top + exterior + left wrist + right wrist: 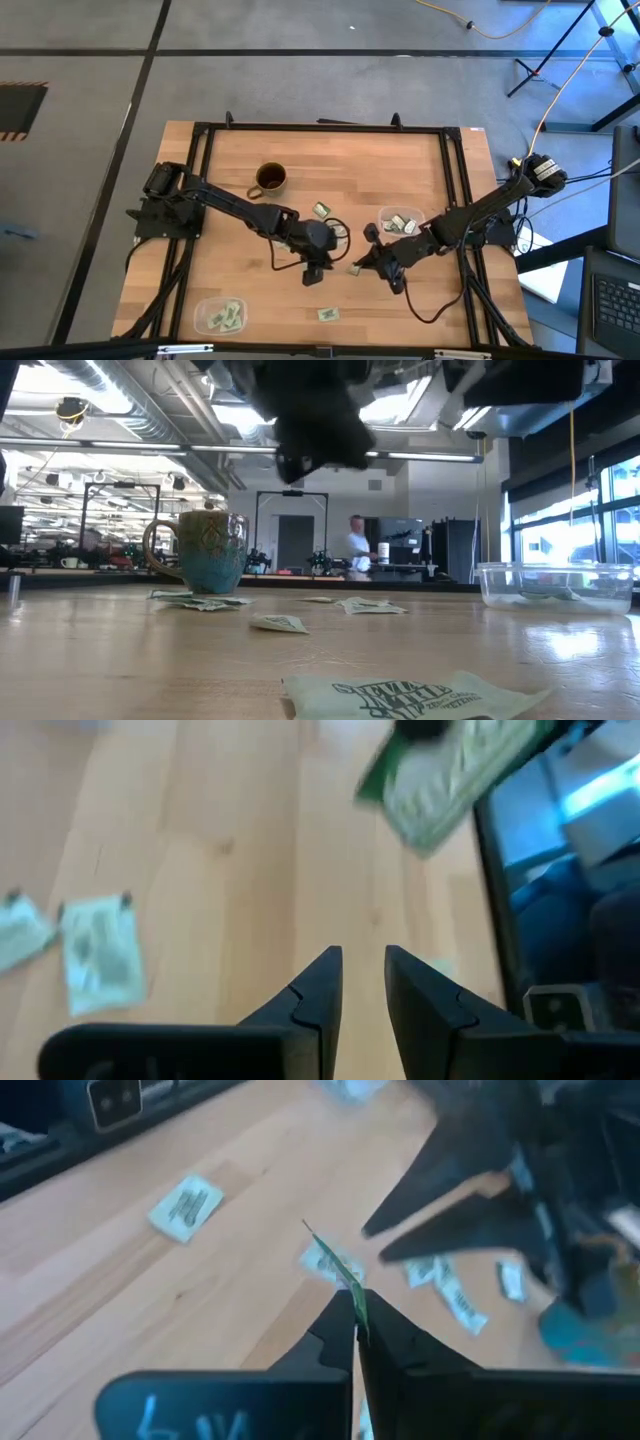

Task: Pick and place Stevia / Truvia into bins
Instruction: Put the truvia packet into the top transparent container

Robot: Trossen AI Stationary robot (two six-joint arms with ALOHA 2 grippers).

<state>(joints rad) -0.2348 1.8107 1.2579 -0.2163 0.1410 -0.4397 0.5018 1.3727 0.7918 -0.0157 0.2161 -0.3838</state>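
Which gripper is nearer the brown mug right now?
Left. The left gripper hangs over mid-table, a short way down-right of the mug. The right gripper, shut on a sachet, is farther right.

The high view looks straight down over the whole desk (230, 180). The low view sits at desk-top level, facing the mug (203, 550) and the room beyond it. Both wrist views look aslant across the desk from above.
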